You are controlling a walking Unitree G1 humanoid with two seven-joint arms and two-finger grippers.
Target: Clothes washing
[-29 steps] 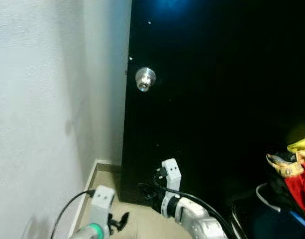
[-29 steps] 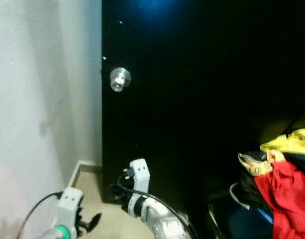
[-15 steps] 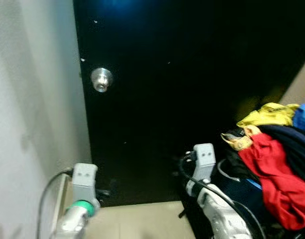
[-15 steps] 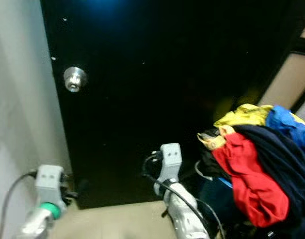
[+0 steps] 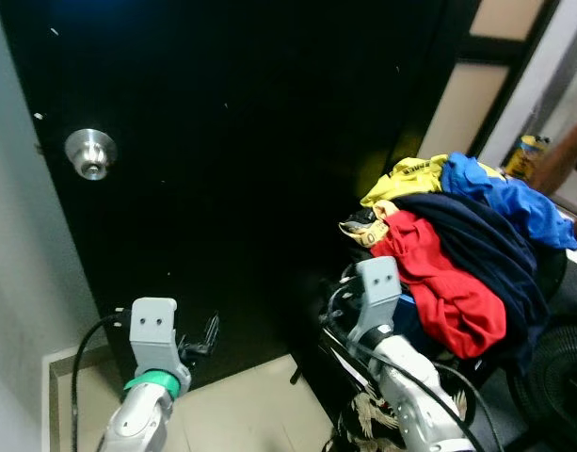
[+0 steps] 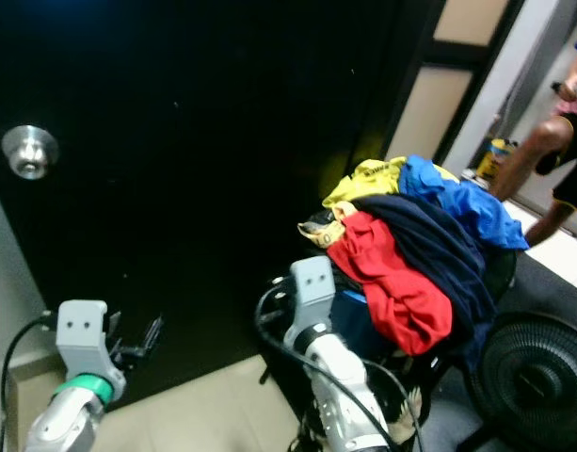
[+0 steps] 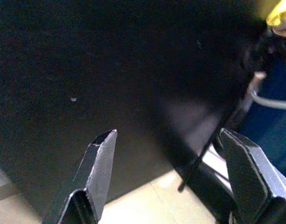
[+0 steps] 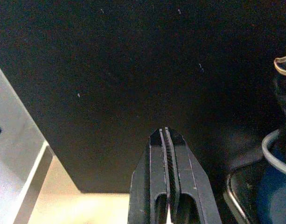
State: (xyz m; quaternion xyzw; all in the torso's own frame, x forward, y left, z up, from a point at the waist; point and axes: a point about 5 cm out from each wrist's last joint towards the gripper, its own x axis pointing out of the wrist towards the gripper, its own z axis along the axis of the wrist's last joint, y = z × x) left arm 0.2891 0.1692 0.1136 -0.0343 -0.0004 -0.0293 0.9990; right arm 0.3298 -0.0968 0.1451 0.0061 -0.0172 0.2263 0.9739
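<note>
A black door (image 5: 241, 169) takes up the upper left and centre of the left eye view, with a round silver knob (image 5: 88, 153) near its left edge and pale floor (image 5: 241, 405) showing below it. At the right of the frame, a heap of clothes (image 5: 457, 245) rises out of a dark laundry basket (image 6: 382, 377): a yellow shirt (image 5: 406, 179) on top at the left, a blue garment (image 5: 504, 193) to its right, a navy piece (image 5: 476, 235) under them and a red shirt (image 5: 439, 282) hanging down the front. A black fan (image 6: 537, 377) stands at the lower right of the right eye view, and a person's leg (image 6: 542, 155) shows at the upper right edge.

The left gripper (image 7: 166, 163) sits at the lower left, close to the door's foot, its fingers (image 7: 98, 163) spread well apart. The right gripper (image 8: 165, 135) is low in the centre, just beside the basket's left side, its fingers pressed together with nothing between them
</note>
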